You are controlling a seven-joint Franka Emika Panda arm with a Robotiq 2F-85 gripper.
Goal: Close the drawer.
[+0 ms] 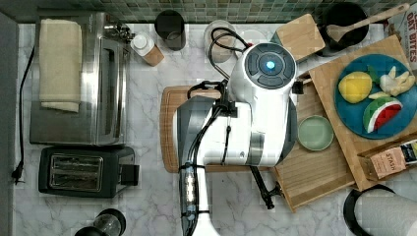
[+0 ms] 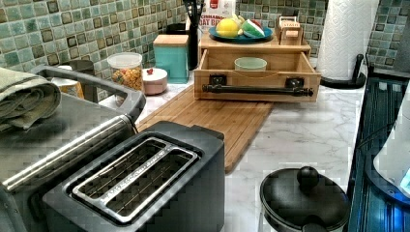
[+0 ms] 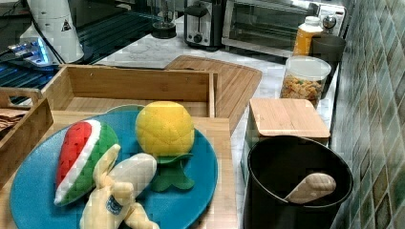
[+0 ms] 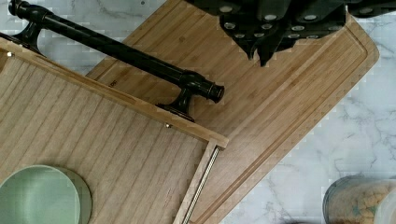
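Drawer (image 4: pixel 107 140) open, end effector (image 4: pixel 275 28) above the cutting board (image 4: pixel 289 107).
Finger spread: little or none. Drawer with black handle (image 4: pixel 116 51) lies beside it, holding a green bowl (image 4: pixel 39 196); cereal jar (image 4: pixel 355 200) stands farther off.

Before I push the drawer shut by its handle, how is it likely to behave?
The drawer shows a metal side rail in the wrist view, so it should probably slide straight. Its black bar handle sits on two posts and looks rigid. The green bowl inside sits loose and may shift if shoved fast.
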